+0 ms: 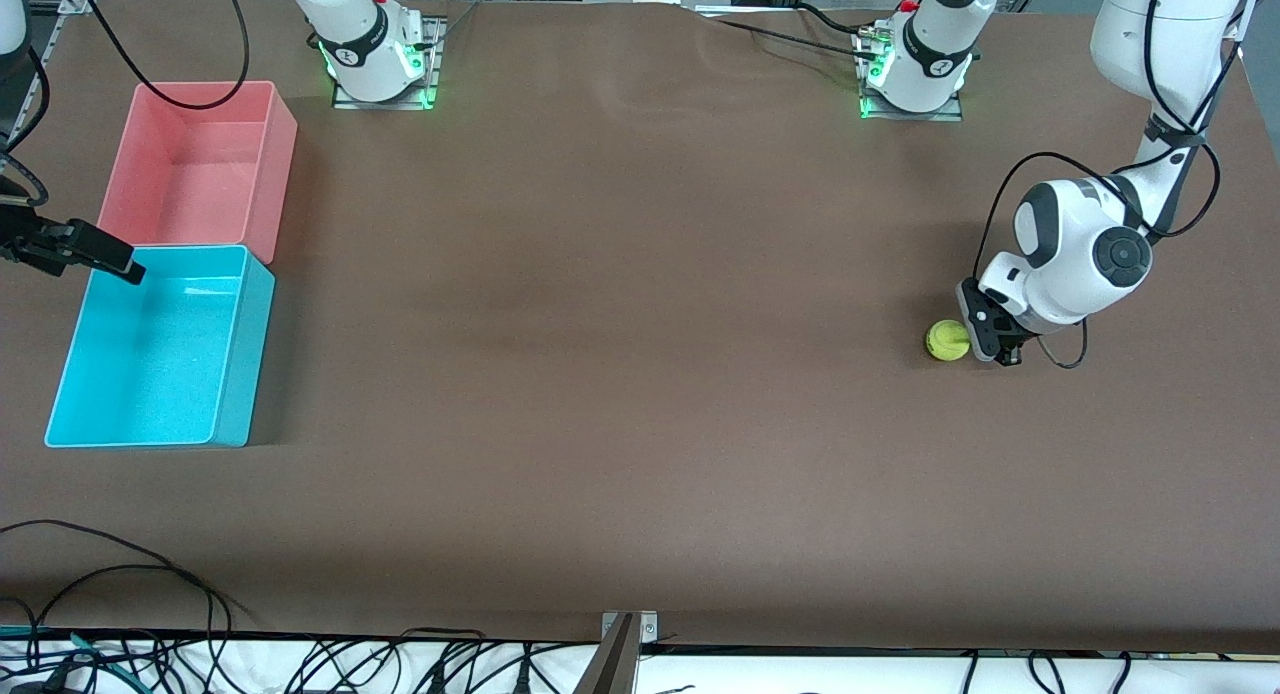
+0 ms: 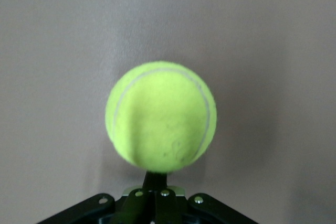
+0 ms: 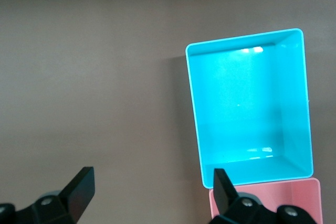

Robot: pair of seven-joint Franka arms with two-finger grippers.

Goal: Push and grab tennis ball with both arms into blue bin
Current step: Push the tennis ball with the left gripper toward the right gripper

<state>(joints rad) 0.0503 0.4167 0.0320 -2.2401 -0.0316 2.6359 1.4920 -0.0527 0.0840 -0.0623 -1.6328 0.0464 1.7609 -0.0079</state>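
The yellow-green tennis ball point(image 1: 947, 340) lies on the brown table toward the left arm's end. My left gripper point(image 1: 978, 338) is low at the table right beside it, shut, with its closed fingertips against the ball and nothing between them. In the left wrist view the tennis ball point(image 2: 160, 117) sits just ahead of the left gripper point(image 2: 156, 178). The blue bin point(image 1: 258, 344) stands at the right arm's end and holds nothing. My right gripper point(image 1: 122, 264) hovers open over the bin's outer corner beside the pink bin. In the right wrist view the right gripper point(image 3: 151, 187) frames bare table beside the blue bin point(image 3: 193, 108).
A pink bin point(image 1: 285, 164) touches the blue bin, farther from the front camera; it also shows as the pink bin point(image 3: 273, 203) in the right wrist view. Both arm bases point(image 1: 380, 64) stand along the table's back edge. Loose cables point(image 1: 120, 564) lie near the front edge.
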